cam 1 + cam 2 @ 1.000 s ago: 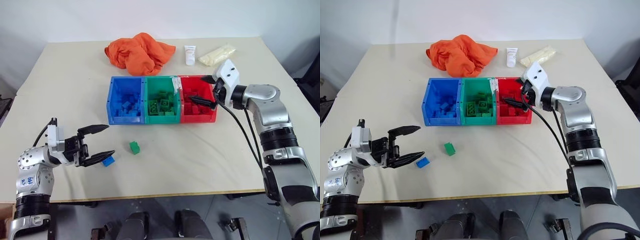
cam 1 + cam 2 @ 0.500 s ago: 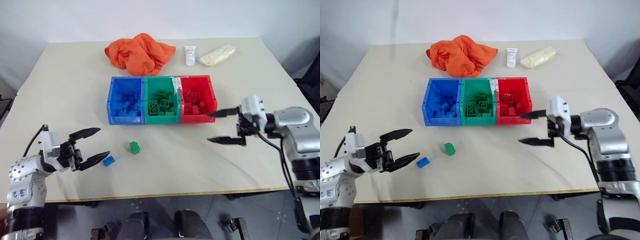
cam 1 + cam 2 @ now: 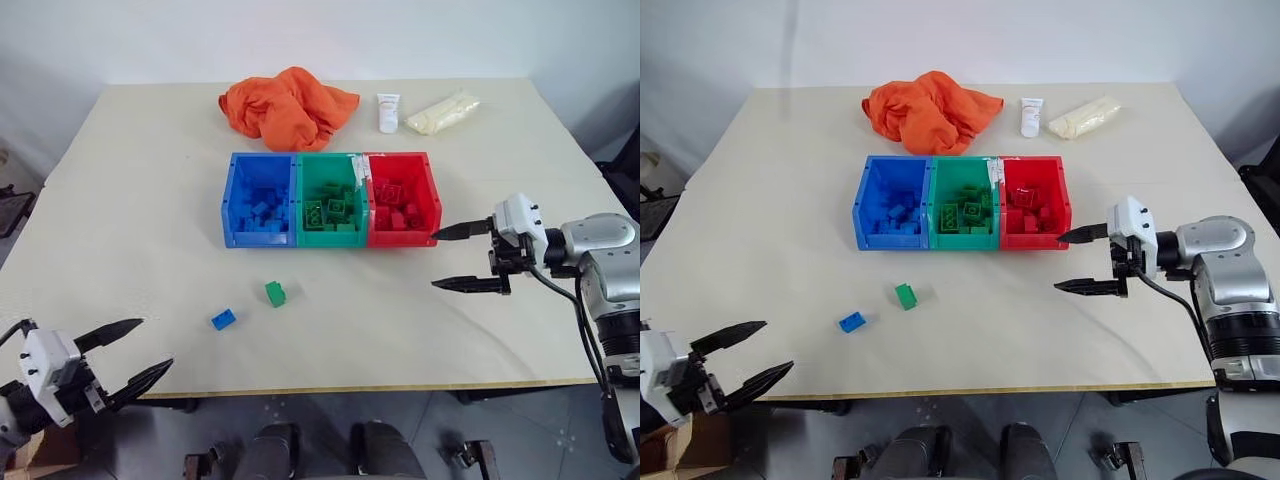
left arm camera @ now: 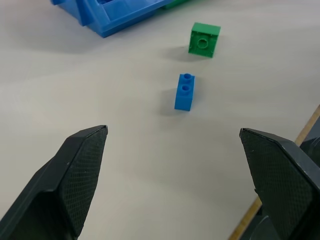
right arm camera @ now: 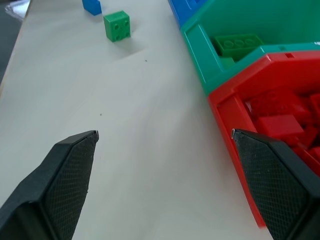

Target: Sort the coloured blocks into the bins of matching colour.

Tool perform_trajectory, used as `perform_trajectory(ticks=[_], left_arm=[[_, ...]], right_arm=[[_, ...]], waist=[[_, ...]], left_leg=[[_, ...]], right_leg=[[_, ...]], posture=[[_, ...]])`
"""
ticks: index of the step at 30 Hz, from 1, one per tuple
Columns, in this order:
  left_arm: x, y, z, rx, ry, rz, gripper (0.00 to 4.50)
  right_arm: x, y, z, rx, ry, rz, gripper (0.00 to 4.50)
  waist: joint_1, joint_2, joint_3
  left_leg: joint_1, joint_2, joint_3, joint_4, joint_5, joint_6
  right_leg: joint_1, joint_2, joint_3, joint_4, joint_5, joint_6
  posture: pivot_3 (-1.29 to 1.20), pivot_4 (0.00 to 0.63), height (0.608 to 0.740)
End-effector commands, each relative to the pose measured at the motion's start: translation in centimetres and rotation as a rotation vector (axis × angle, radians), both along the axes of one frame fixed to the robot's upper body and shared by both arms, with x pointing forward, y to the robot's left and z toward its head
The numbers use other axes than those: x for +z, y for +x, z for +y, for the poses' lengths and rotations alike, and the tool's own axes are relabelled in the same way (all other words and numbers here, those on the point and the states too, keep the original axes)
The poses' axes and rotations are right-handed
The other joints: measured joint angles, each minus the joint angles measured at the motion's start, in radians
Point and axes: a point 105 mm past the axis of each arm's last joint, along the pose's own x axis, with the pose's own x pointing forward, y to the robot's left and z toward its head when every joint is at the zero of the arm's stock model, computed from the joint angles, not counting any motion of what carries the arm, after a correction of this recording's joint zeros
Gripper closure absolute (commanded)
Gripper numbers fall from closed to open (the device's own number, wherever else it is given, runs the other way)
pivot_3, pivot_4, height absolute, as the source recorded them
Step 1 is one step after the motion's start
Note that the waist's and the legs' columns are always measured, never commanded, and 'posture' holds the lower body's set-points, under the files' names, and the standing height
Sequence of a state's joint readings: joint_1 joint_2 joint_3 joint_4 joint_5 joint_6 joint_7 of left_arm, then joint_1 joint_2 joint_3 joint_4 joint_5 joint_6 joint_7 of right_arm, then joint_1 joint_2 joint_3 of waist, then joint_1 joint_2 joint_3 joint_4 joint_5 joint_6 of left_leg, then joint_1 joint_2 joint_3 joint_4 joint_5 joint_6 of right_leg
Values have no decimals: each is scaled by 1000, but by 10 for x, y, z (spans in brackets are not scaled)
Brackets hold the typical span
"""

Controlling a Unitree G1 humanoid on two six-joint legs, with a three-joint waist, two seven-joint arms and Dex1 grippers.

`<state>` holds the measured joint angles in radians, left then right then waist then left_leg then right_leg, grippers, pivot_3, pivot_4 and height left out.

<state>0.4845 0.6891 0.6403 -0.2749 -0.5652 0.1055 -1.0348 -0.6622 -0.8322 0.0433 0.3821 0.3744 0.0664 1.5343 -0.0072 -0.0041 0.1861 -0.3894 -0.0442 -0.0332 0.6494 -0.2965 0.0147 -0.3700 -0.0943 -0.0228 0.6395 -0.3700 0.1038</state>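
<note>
Three joined bins stand mid-table: blue [image 3: 235, 190], green [image 3: 305, 172] and red [image 3: 431, 192], each holding several bricks of its own colour. Two loose blocks lie on the table in front of them: a green block [image 3: 275, 293] and a small blue block [image 3: 223, 320]. My left gripper [image 3: 122, 350] is open and empty, over the table's front-left part, pointing toward the blue block [image 4: 184, 91]. My right gripper [image 3: 462, 257] is open and empty, hovering just right of the red bin's front corner [image 5: 235, 120], fingers pointing left.
An orange cloth [image 3: 288, 105] is bunched at the back of the table, with a white tube [image 3: 388, 112] and a pale bag [image 3: 441, 111] to its right. The table's front edge [image 3: 350, 388] runs close to my left gripper.
My left gripper has pulled back from beside the blue block to the table's front-left part. My right gripper left the red bin and now hangs to its right. The camera shifted slightly.
</note>
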Motion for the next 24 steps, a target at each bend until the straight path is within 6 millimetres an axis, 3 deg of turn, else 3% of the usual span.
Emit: perform_trajectory(ticks=[1,8,13,18,24], left_arm=[[13,0,-9,-37,31,-30,0],[23,34,-43,-123,19,-90,0],[31,71,-83,-251,46,-155,0],[20,96,-111,-362,113,-111,0],[5,126,-120,-384,210,-24,0]], right_arm=[[9,-6,8,79,0,-20,33],[11,-9,15,81,26,-30,33],[15,-18,12,65,42,-50,33],[14,-26,12,10,72,-64,33],[7,-37,8,-62,91,-70,33]], waist=[[2,0,0],[5,0,0],[8,0,0],[5,0,0],[6,0,0]], left_leg=[[0,0,0,0,0,0],[0,0,0,0,0,0],[0,-1,0,1,0,0],[0,-1,1,1,0,-1],[0,0,2,2,0,-1]], right_leg=[[0,0,0,0,0,0],[1,0,-1,0,0,0],[-1,0,-2,4,0,1],[-1,1,-2,5,1,1],[-2,1,-1,7,1,1]], posture=[[0,150,740],[0,150,740],[0,150,740],[0,150,740],[0,150,740]])
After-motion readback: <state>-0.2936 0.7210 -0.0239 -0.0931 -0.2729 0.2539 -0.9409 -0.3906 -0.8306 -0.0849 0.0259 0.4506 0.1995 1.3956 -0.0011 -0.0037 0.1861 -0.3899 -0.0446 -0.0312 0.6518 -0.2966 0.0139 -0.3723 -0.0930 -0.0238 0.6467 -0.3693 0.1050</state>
